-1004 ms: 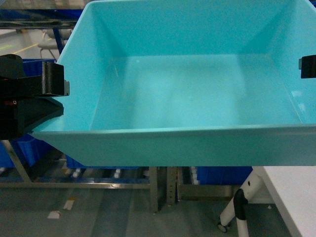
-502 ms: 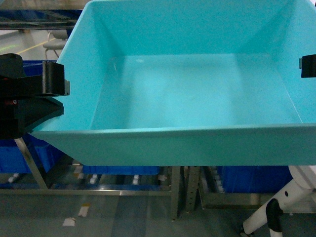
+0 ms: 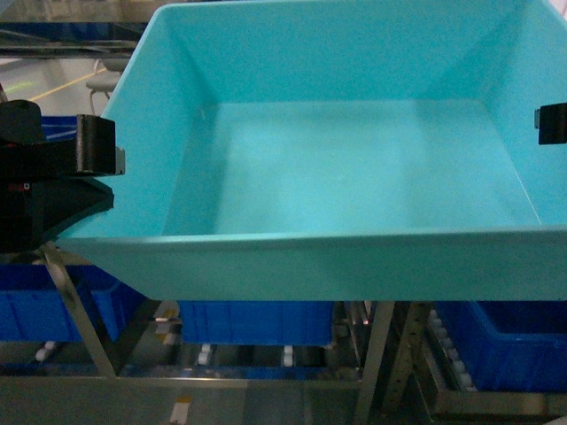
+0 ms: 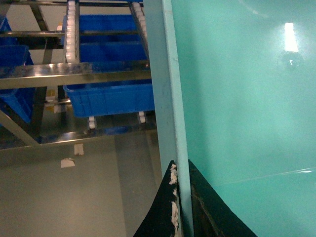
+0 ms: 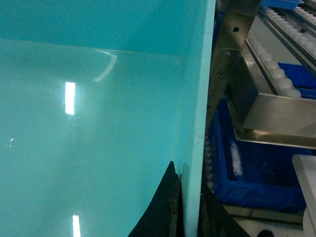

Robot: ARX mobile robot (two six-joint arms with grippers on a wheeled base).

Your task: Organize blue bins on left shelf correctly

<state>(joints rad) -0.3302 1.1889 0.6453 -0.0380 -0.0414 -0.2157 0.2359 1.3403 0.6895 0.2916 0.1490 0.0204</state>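
Note:
A light turquoise blue bin fills the head view, empty and held up in the air between both arms. My left gripper is shut on its left wall; in the left wrist view the two black fingers pinch the thin rim of the bin. On the right wall my right gripper is shut as well, its fingers clamping the bin. The left shelf, a steel rack with white rollers, stands below and beyond the bin.
Dark royal-blue bins sit on the rack's low level, also seen in the left wrist view and right wrist view. Steel posts and a sloping rail stand close by. Paper scraps lie on the grey floor.
The turquoise bin stays gripped the same way. Behind it the rack and dark blue bins have grown closer and slid right, and the white table with its wheeled leg has left the view.

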